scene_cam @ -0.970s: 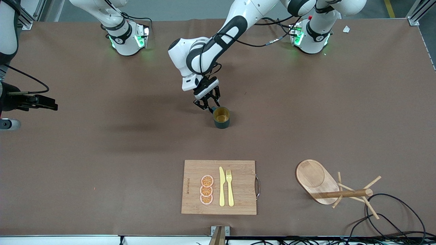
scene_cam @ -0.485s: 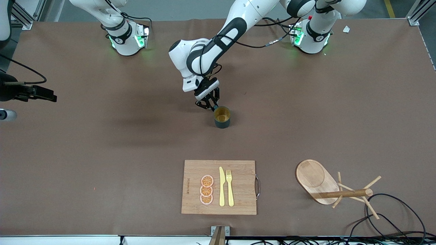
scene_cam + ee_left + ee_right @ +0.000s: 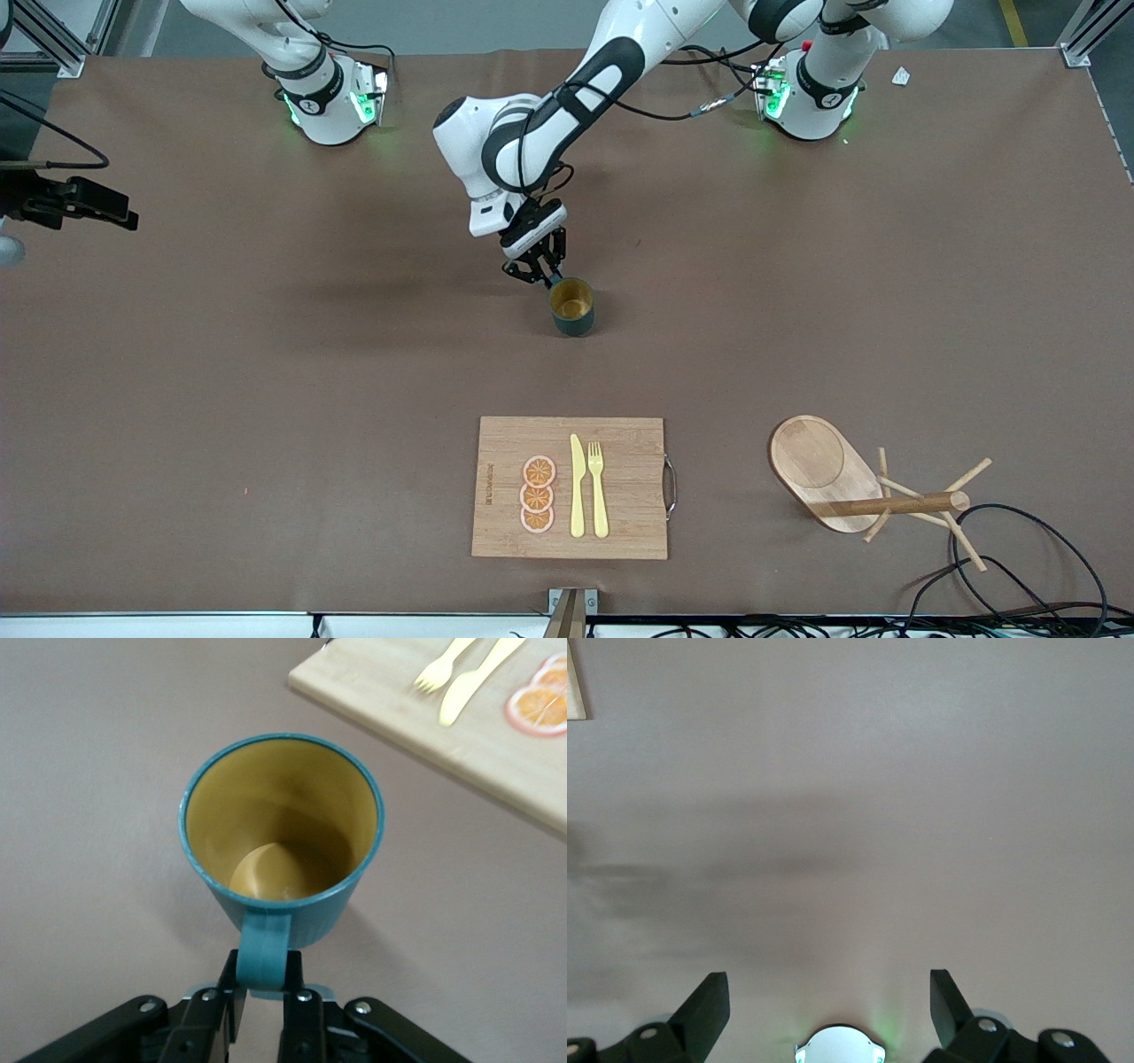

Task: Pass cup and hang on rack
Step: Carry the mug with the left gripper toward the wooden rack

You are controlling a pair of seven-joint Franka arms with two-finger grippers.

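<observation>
From the front, the left gripper (image 3: 542, 275) pinches the handle of the cup (image 3: 573, 307), which stands mid-surface, farther from the camera than the cutting board (image 3: 620, 443). The rack (image 3: 819, 461) lies tipped over toward the left arm's end; hanging would likely fail until it stands. The right gripper (image 3: 89, 206) waits, jaws open.

Left wrist view: jaws closed on the thin handle (image 3: 264, 948); the cup could swing when lifted. It is empty.

Right wrist view: mostly bare surface (image 3: 850, 771).

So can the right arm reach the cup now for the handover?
Probably not yet: the right gripper, open, hangs at the table's edge, while the left gripper holds the cup by its handle mid-table.
</observation>
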